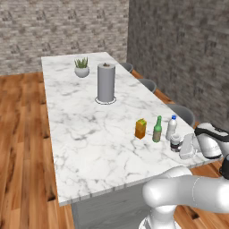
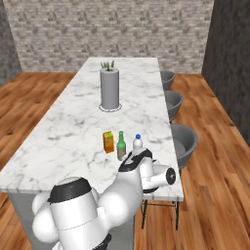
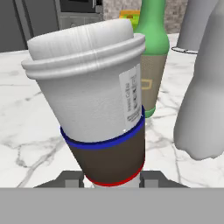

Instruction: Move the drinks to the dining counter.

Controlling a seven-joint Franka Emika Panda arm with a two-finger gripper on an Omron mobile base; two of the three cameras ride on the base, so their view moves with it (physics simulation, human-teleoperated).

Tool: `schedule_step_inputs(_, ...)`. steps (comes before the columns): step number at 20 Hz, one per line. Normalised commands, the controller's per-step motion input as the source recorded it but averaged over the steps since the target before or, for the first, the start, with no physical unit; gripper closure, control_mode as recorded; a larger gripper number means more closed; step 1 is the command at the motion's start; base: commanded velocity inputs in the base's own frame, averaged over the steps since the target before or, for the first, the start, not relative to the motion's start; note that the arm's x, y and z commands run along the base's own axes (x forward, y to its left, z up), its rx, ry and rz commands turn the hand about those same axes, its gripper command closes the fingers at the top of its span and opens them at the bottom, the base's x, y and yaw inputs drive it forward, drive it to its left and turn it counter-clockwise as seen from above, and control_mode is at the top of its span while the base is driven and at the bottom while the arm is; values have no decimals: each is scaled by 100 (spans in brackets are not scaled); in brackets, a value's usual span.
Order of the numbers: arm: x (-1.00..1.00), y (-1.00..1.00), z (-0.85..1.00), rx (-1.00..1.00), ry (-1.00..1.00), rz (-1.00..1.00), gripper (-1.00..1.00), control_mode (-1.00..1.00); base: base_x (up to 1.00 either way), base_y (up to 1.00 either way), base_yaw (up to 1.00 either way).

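Clamped on the cup (image 3: pixel 98 100) by the gripper (image 1: pixel 184 147), at the counter (image 1: pixel 89 129) edge beside water bottle (image 1: pixel 171 127), green bottle (image 1: pixel 157 130), carton (image 1: pixel 141 129). Last drink being placed, seemingly. Next: settle upright, release, retreat without nudging neighbours.

Arm (image 2: pixel 97 205): glossy white rounded segments, dark joint caps, seen at lower left of right base view.

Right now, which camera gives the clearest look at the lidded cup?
The hand view: the cup is close up, showing its pale lid, printed label, and blue and red bands on the brown sleeve. In the left base view it is a small shape beside the water bottle. In the right base view the arm hides it.
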Motion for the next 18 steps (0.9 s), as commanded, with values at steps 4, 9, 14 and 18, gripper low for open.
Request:
schedule_step_inputs(4,26,0,-30,3,0,0,100,-100,0,0,0)
schedule_step_inputs(9,28,-2,-30,5,0,0,100,-100,0,0,0)
schedule_step_inputs(14,12,-1,-28,2,-2,0,100,-100,0,0,0)
schedule_step_inputs(18,-7,0,-4,0,-11,0,100,-100,0,0,0)
